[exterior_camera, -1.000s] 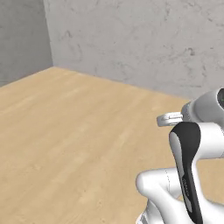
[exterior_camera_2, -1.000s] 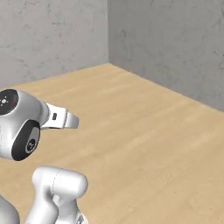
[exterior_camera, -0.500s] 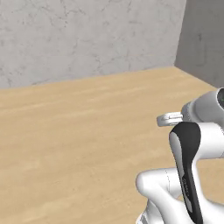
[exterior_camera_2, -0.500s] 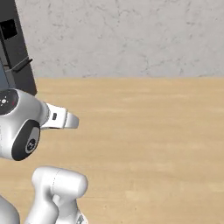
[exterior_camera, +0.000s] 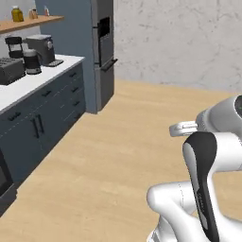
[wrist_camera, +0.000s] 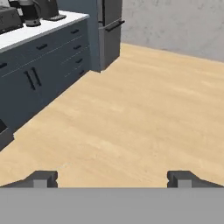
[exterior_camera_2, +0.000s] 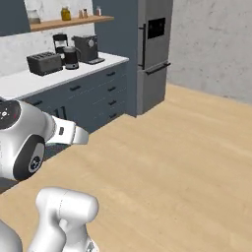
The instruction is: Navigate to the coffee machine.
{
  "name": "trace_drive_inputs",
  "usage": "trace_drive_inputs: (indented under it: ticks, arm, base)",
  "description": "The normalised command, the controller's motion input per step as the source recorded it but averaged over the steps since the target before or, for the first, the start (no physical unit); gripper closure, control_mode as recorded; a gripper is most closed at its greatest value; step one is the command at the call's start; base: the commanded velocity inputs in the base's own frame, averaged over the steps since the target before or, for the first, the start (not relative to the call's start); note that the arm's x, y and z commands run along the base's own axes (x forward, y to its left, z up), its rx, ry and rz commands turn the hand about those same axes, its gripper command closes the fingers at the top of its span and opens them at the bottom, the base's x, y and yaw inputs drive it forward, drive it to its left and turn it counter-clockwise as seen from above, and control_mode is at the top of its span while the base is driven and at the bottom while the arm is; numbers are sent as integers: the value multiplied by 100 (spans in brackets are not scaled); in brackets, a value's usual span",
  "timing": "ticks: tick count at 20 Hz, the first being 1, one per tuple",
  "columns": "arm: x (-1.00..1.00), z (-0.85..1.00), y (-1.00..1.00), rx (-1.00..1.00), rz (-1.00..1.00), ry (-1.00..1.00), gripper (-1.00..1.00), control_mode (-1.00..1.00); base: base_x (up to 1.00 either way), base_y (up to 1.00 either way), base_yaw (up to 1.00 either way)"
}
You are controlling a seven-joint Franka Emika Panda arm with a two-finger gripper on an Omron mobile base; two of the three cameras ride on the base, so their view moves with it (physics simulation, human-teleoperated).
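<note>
The coffee machine [exterior_camera: 43, 48] stands at the far end of the white counter [exterior_camera: 28, 82], just beside the tall fridge column [exterior_camera: 105, 47], with a kettle [exterior_camera: 31, 61] and toaster [exterior_camera: 10, 70] to its near side. It lies ahead and well off to the left of the gripper [wrist_camera: 112, 178], whose jaws are spread wide and hold nothing, so the base likely needs to drive forward-left across open floor [exterior_camera: 118, 156]
</note>
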Motion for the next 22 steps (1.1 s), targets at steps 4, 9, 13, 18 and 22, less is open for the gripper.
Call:
trace_drive_inputs:
  ticks: [4, 9, 13, 18, 22]
  arm:
    - [0, 0, 0, 0, 0, 0, -100, 100]
    - [0, 0, 0, 0, 0, 0, -100, 100]
    - [0, 0, 0, 0, 0, 0, -100, 100]
    - [0, 0, 0, 0, 0, 0, -100, 100]
    - [0, 0, 0, 0, 0, 0, -100, 100]
  base:
    - [37, -38, 85]
    - [51, -49, 79]
    - [57, -70, 70]
    - [59, -89, 63]
    - [55, -100, 54]
